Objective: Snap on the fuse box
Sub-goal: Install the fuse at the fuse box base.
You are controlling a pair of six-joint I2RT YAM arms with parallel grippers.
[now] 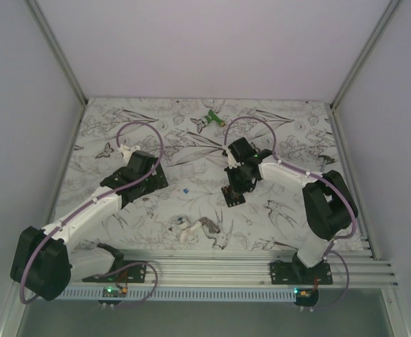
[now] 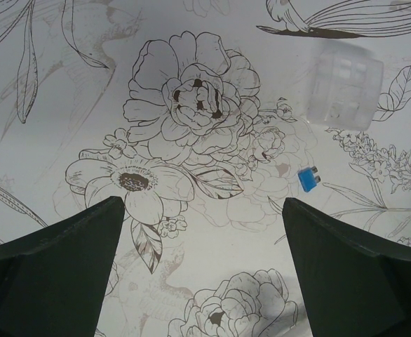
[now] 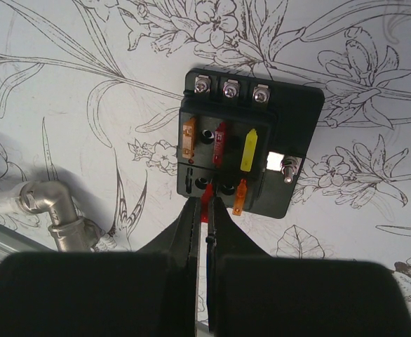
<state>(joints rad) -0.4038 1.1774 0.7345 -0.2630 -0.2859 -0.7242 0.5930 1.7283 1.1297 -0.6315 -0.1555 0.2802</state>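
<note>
From above, white walls (image 1: 212, 42) are enclosing the flower-printed table (image 1: 275, 219); the left gripper (image 2: 202, 205) is hanging wide open, a blue fuse (image 2: 308, 180) just ahead of one fingertip; the right gripper (image 3: 207, 210) is pinching a red fuse (image 3: 207, 196) at the fuse box (image 3: 261, 119) just ahead.

No text, number, brand or sign is legible in any view. Any marking on the fuse box (image 3: 284, 116) or its coloured fuses (image 3: 250, 149) is too small to tell, as is any rating on the loose blue blade fuse (image 2: 308, 180) on the counter (image 2: 44, 140).
</note>
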